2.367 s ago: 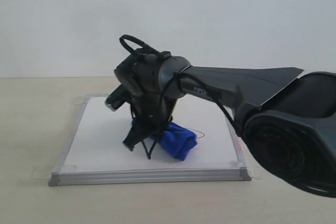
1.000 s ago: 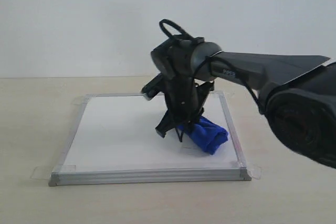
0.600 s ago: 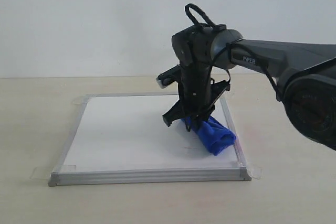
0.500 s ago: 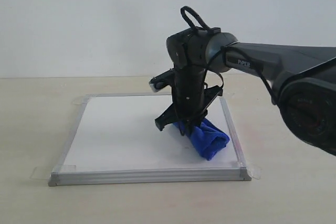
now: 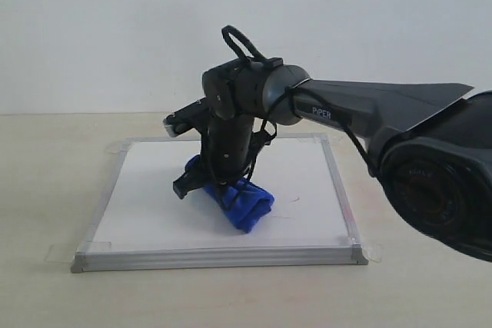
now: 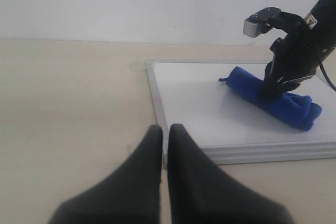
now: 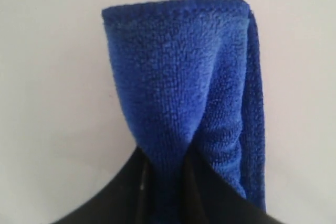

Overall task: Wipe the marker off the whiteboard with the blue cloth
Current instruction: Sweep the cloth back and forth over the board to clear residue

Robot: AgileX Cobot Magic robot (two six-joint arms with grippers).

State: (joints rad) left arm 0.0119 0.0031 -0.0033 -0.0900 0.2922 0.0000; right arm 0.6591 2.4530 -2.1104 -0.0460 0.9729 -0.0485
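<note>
Black, the left hand (image 6: 164, 132) is hanging left of the silver-framed white whiteboard (image 5: 154, 217), tips pinched together on nothing. Mid-board, the right hand (image 5: 217, 183) is clamping the rolled deep-blue fuzzy cloth (image 5: 241, 203). Most is looking clean; right of the cloth a faint red marker trace (image 5: 295, 200) is showing, too thin to judge.

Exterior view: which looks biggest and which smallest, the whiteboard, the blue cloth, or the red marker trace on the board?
1. the whiteboard, by far.
2. the blue cloth, a small bundle lying on it.
3. the marker, just a faint red fleck beside the cloth.
</note>
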